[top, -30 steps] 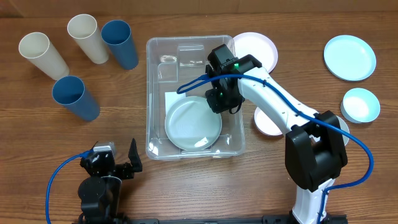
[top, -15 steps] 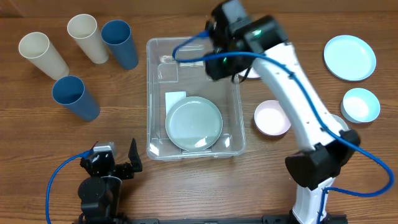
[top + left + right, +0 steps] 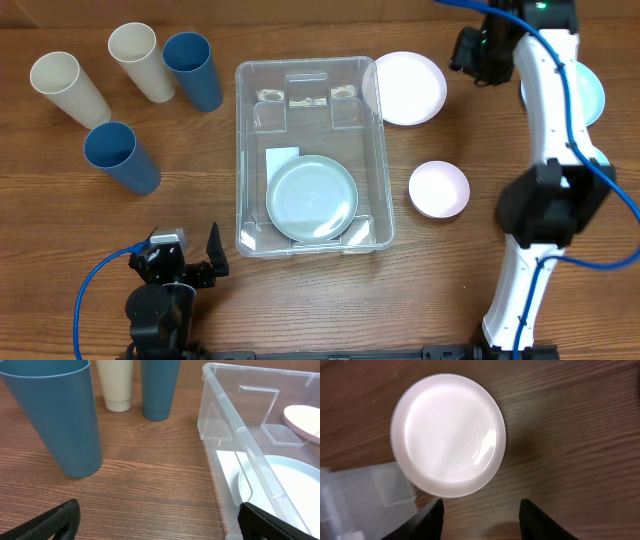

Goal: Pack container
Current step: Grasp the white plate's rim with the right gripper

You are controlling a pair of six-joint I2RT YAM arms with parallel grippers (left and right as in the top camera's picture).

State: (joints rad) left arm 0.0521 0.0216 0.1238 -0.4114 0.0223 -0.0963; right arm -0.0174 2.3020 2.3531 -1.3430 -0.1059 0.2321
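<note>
right gripper (image 3: 485, 522) is up in the upper right of the overhead frame, jaws apart with nothing between them, just wood grain showing in the gap. straight ahead of it in the wrist view sits the pink plate (image 3: 448, 434), flat on the table (image 3: 300, 300).

the container (image 3: 242, 160) is in the middle of the overhead frame, long side running top to bottom. one pale green plate (image 3: 312, 197) lies on its floor at the lower end, partly over the white label. the upper end of the bin is bare.

left gripper (image 3: 160, 525) is at the lower left of the overhead, jaws wide apart and empty, looking along the table at a blue cup (image 3: 55, 415) and the bin's near wall.

my read: the pink plate looks like the likely next pick, and this is where it gets tricky. its left edge is right at the bin's upper right corner, and i can't tell whether it touches the wall or just sits beside it. a thin plate lying flat offers only its rim, so a finger that lands on top instead of catching the edge would likely skid it into the bin or shove the bin sideways.

also watch the pink bowl (image 3: 439, 189) below it: a low swing of the arm toward the bin could clip it. the tall cups at upper left may not fit upright.
</note>
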